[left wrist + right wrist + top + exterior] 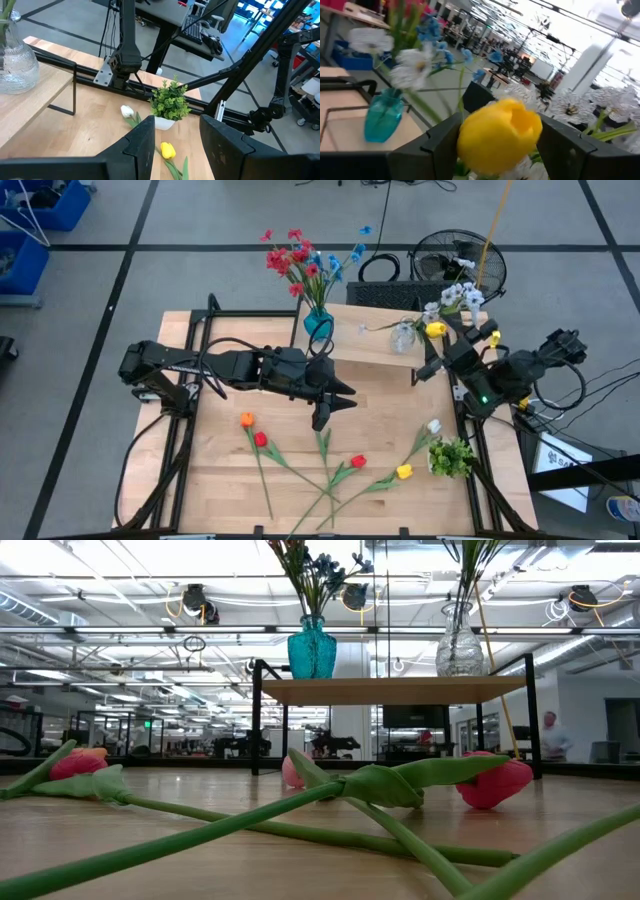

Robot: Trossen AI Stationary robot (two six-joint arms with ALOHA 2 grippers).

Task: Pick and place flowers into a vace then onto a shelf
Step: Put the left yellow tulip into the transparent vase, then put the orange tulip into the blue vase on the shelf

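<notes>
Right pincer [495, 145] partly open around a yellow tulip [499, 131] beside the clear vase [403, 336] on the shelf [360, 340]. Left pincer [335, 402] spread apart over the tabletop [215, 470] — loose flowers [330, 470] lie just below it. No readable writing.

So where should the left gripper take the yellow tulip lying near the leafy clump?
On the bare green stem just below the yellow tulip, from straight above. It lies flat on the table, and the leafy clump crowds the blossom end. The left gripper is open.
</notes>
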